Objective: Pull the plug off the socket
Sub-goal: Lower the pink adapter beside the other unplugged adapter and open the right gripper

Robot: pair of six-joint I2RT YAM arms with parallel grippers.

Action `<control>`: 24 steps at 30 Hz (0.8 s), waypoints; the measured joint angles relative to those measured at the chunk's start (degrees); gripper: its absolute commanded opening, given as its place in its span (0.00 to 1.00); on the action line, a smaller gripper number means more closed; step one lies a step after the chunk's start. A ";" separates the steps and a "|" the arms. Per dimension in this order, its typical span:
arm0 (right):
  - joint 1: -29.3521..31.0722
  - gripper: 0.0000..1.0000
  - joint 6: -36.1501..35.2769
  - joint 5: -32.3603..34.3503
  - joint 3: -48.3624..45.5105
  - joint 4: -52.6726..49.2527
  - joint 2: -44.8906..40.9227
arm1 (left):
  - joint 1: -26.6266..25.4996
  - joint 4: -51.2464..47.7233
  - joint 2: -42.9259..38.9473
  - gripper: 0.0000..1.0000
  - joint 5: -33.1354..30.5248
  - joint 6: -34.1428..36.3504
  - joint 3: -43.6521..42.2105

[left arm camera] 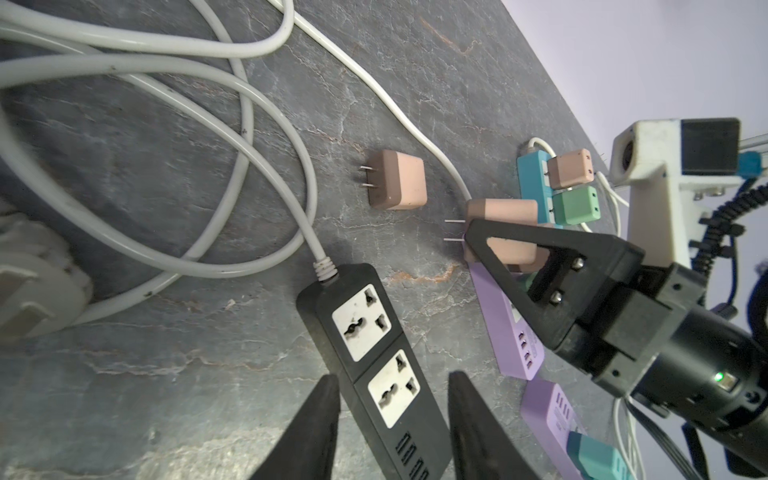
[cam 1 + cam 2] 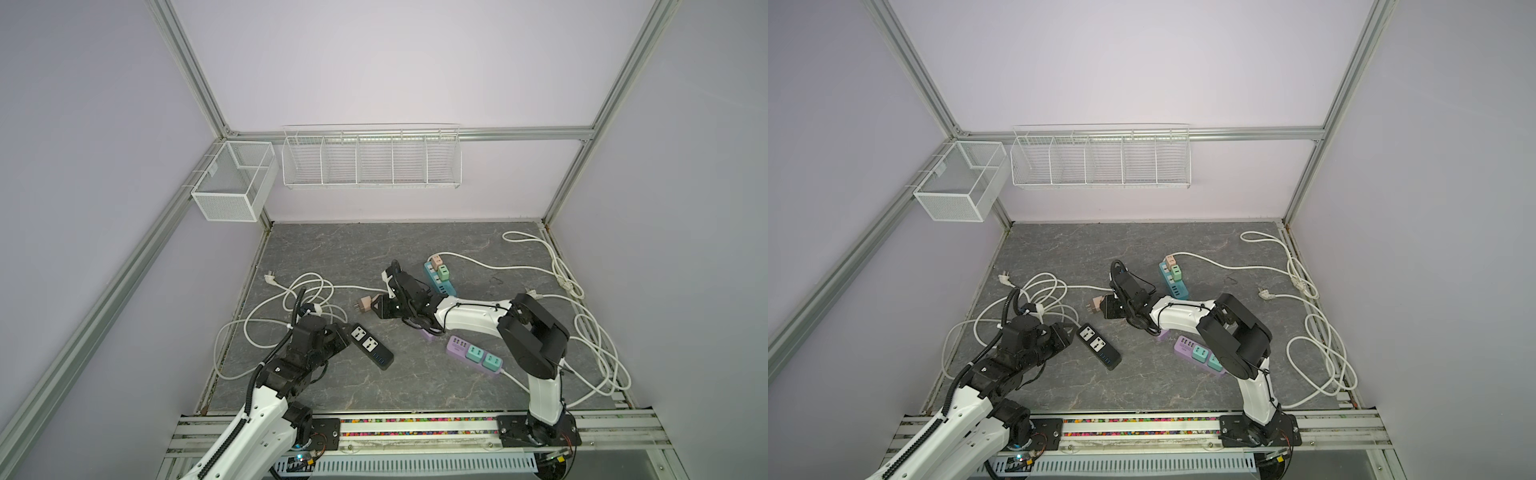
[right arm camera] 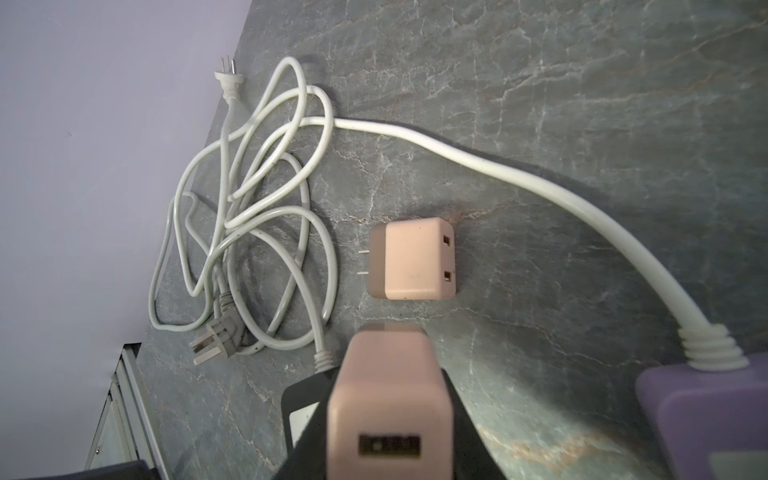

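four power strips (image 2: 371,347), three pink plugs (image 1: 399,178), two teal plugs (image 2: 474,353), one green plug (image 2: 444,272), two wire baskets (image 2: 371,160), two arms (image 2: 469,316)

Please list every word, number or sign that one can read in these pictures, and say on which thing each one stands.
No text can be read in any view.
On the purple power strip: a line of small print beside its USB ports, too small to read.
On the black power strip: no lettering shows.
On the held pink plug: no lettering shows.
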 measured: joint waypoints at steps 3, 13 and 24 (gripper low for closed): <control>0.31 0.06 0.55 0.00 0.55 0.22 1.73 | 0.00 -1.27 0.00 0.48 -0.50 0.31 0.07; 1.55 0.08 1.01 -0.44 1.84 0.26 4.59 | 0.00 -1.79 0.96 0.53 -1.09 0.70 0.07; 2.21 0.19 0.98 -0.87 3.50 -0.33 5.68 | 0.00 -1.79 1.53 0.55 -1.09 0.87 0.39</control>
